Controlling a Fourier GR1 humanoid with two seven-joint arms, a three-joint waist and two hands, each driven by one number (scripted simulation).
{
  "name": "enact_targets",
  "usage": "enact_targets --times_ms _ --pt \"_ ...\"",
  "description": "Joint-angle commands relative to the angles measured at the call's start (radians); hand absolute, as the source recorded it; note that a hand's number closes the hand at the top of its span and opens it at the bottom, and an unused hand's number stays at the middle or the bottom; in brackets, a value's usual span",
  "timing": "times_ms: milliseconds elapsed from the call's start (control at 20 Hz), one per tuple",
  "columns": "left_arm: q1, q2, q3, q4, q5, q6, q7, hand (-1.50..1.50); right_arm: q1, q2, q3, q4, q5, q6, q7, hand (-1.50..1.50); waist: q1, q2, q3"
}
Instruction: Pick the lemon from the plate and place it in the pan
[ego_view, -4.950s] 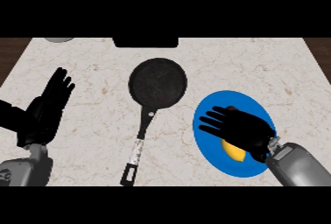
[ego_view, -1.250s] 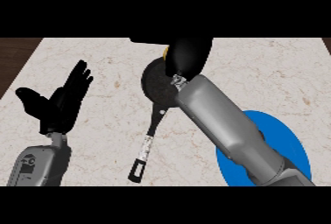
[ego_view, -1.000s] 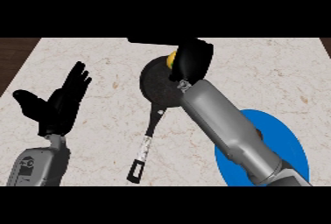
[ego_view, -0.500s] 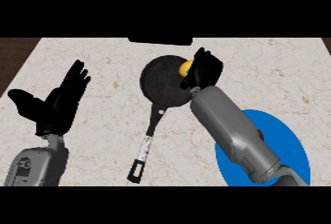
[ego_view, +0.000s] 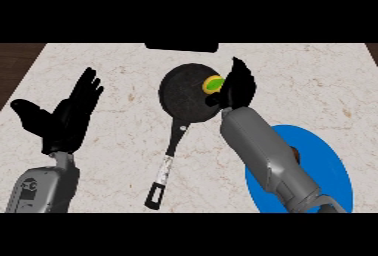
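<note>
Head view: right hand opening beside the lemon, seemingly light, firm, roll-prone, lying in the pan; left hand resting open.

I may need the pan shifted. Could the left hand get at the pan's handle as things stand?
Probably yes. The left hand rests open at the left, and only bare counter lies between it and the pan's handle. The right hand is up by the pan's bowl.

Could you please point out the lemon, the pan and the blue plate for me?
lemon (ego_view: 213, 84), head view, on its visible yellow-green top, at the pan's right rim.
pan (ego_view: 186, 96), head view, on the bare black bowl.
blue plate (ego_view: 325, 175), head view, on its bare right part beside the forearm.
</note>
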Motion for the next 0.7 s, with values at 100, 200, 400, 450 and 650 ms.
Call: enact_targets --times_ms 100,200,400,450,650 --pt "0.009 0.029 0.041 0.018 0.013 -0.010 -0.008 0.00 0.062 0.004 -0.013 -0.121 -0.077 -0.294 -0.059 -1.50 -0.032 -0.010 0.000" --pt "0.047 0.030 0.048 -0.012 0.020 -0.014 -0.029 0.00 0.079 0.004 -0.065 -0.198 -0.122 -0.304 -0.110 -1.50 -0.055 -0.020 0.000" --pt "0.107 0.023 0.050 -0.019 0.007 -0.001 -0.041 0.00 0.275 0.004 -0.019 -0.401 -0.179 -0.368 -0.203 -1.50 -0.083 -0.027 0.000" --pt "0.075 0.037 0.062 -0.014 0.011 0.000 -0.017 0.00 0.347 0.004 0.021 -0.484 -0.198 -0.385 -0.236 -1.50 -0.095 -0.030 0.000" --pt "0.127 0.028 0.066 -0.027 0.026 -0.017 -0.053 0.00 0.554 0.004 0.130 -0.724 -0.255 -0.407 -0.319 -1.50 -0.096 -0.028 0.000"
